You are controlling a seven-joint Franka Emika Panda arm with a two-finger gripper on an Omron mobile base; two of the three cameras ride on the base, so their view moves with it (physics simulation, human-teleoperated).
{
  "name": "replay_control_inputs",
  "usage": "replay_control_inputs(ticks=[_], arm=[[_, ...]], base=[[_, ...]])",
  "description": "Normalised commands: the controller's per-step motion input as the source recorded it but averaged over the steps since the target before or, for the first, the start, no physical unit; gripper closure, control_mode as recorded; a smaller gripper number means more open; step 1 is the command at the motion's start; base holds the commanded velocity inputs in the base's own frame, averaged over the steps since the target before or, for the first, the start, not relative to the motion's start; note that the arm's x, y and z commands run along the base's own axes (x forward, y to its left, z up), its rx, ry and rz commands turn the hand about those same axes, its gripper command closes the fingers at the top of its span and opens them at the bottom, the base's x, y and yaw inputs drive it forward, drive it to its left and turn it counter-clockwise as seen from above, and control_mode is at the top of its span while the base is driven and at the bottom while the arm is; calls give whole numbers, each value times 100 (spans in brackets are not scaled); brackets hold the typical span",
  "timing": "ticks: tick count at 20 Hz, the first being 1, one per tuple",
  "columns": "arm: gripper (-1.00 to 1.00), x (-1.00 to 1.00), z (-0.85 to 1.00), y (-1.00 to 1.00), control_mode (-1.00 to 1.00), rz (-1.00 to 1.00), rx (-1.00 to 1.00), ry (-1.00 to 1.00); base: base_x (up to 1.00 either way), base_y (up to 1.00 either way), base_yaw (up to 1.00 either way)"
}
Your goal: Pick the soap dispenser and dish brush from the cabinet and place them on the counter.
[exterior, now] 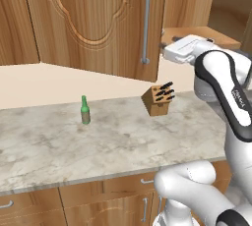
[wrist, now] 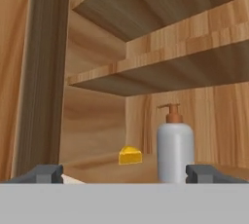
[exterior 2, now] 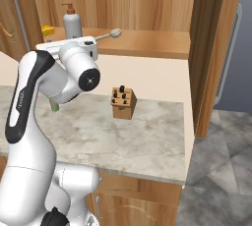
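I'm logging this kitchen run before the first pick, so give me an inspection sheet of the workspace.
Surface: marbled counter, nothing of the job on it yet.
Job's things: soap dispenser upright on the open cabinet floor; dish brush lying beside it.
Clutter: yellow wedge in the cabinet; green bottle and knife block on the counter.
Gripper: gripper open, empty, facing the dispenser, short of it.
Cables: nothing seen.
Surroundings: cabinet door swung open; drawers below.

The cabinet [exterior: 93, 21] is of warm grained wood with a metal bar handle [exterior: 146, 26]; the worktop [exterior: 98, 141] is matt marbled stone; the soap dispenser [wrist: 175, 150] looks of smooth plastic.
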Motion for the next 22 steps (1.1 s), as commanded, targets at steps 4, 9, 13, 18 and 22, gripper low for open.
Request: replay_control_inputs(ticks=[4,9,13,18,22], arm=[[-100,0,-7,42,-100,11,-4,0],[-100,-18,-8,48,-100,12,-6,0],[-100,-41,-13,60,-100,13,-8,0],[-100,-57,-15,68,-100,14,-9,-2],[-100,-56,-15,72,-100,13,-11,-3]], base=[[0,0,0],[0,0,0],[0,0,0],[0,0,0],[0,0,0]])
